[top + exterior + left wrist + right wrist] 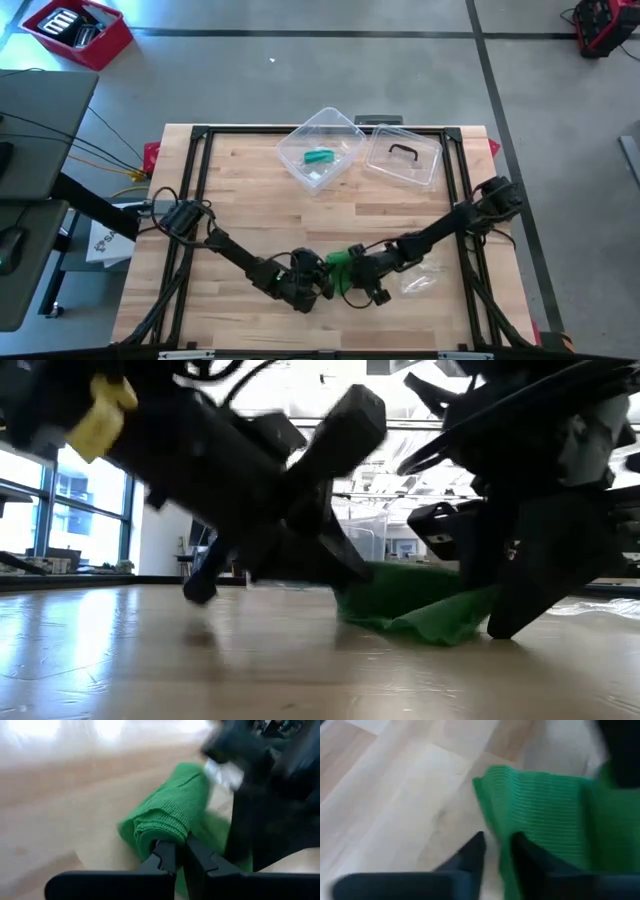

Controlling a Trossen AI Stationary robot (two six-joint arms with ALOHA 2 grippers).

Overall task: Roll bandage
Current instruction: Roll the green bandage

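Table: a light wooden table [250,205] with a black frame, standing on a grey floor.
Room: big windows and bright ceiling lights behind the table in the low view.
On the table: a clear box [322,147] with something green inside — its clear lid [403,157] lies just beside it.
Bandage: the green bandage [170,812] lies near the front middle of the table, partly rolled up.
Left gripper [176,854]: closed tight, pinching the rolled end of the bandage.
Right gripper [496,851]: fingers a little apart at the loose flat edge of the bandage — I cannot tell if it grips.
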